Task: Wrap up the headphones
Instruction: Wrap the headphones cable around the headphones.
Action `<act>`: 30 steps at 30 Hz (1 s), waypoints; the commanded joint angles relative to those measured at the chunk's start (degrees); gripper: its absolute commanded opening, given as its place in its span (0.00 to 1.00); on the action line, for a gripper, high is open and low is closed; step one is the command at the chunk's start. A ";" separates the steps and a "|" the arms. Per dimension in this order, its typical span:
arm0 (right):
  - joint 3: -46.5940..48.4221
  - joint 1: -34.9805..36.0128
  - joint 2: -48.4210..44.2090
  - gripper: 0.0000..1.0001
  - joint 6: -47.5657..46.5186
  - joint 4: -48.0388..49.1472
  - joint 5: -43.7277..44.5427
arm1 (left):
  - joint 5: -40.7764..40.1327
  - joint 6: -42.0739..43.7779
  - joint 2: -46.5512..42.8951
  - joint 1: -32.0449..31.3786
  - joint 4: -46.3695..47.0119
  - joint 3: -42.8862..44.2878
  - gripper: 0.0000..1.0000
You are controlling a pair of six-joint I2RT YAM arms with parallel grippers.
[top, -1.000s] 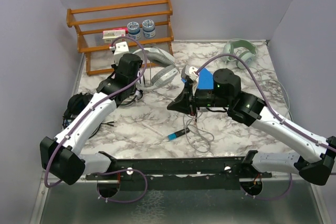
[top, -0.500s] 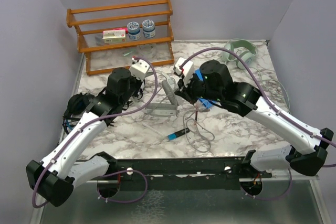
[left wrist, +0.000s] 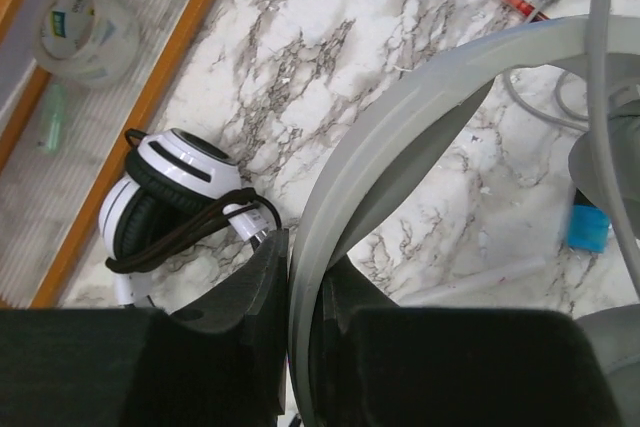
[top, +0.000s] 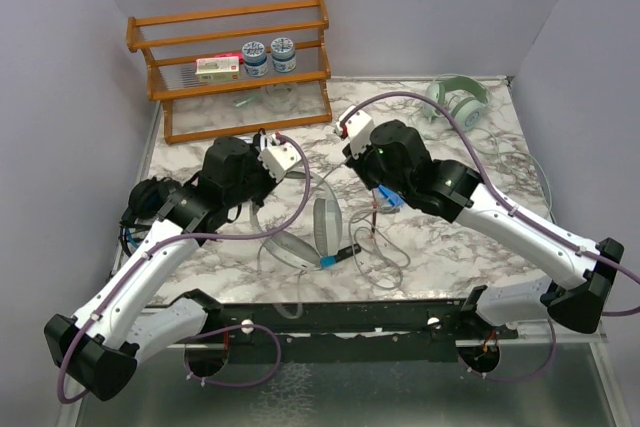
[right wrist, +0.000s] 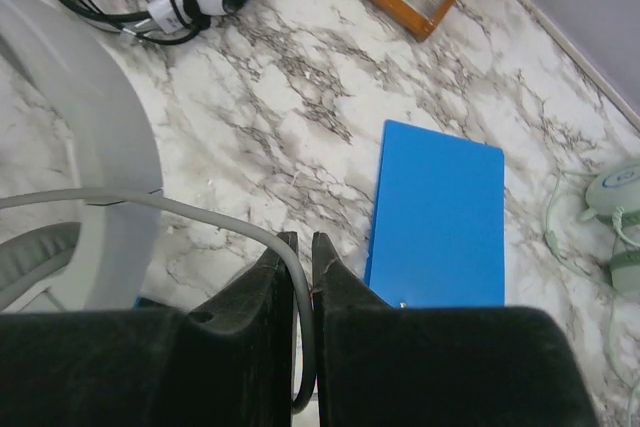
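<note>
My left jaws pinch the band of the grey headphones over the middle of the worktop. My right jaws sit narrow around their cable. This thin cable may slip out, I think, and tangle.

The surface is white marble veined in grey and black. The pale grey headphones trail a grey cable. The left gripper and the right gripper are both black. At the left edge lies an all-black pair. Another pair is white and black with a dark cord. At the far right corner sits a pale green pair. The card is plain bright blue. The rack along the far edge is orange-brown.
</note>
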 commanded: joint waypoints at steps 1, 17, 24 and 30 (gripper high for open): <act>-5.33 -2.11 -3.21 0.12 2.01 6.78 -0.65 | 6.19 -4.89 -1.63 -0.15 -0.41 1.49 0.00; -18.56 -13.81 -11.56 0.01 13.95 17.34 1.96 | 10.13 -15.01 -0.02 -0.15 -2.75 7.20 0.00; -24.83 -30.11 -14.03 0.01 27.46 20.02 -1.23 | 8.69 -17.97 -0.21 -0.15 -3.90 9.05 0.00; -30.57 -37.88 -13.89 0.01 36.18 24.30 -4.15 | 7.89 -18.89 -0.98 -0.15 -5.22 10.97 0.00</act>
